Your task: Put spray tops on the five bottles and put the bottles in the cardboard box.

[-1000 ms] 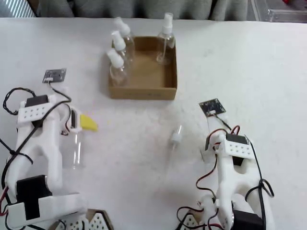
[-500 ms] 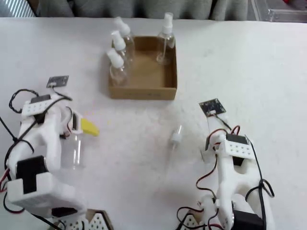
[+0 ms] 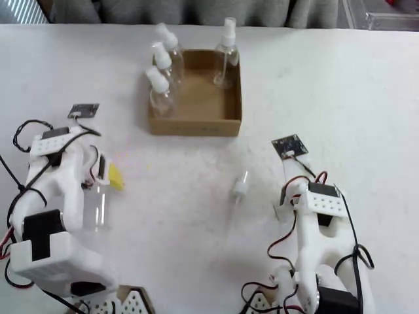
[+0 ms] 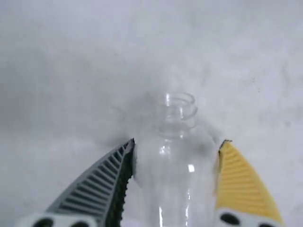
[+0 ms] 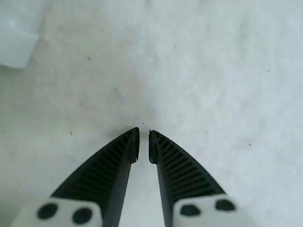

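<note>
Bottle — capless, lying on table | pinched between left tool jaws

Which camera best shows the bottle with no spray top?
Left wrist view: the bottle sits close, open neck plain, in the left gripper. High view: partly hidden beside that arm. Right wrist view faces elsewhere.

A white table with a faintly speckled, matte surface spans nearly the whole scene under soft, even light that casts only weak shadows. Along its far edge hangs grey, folded drapery. A slatted panel sits at far left, and a clear plastic case at far right.
</note>
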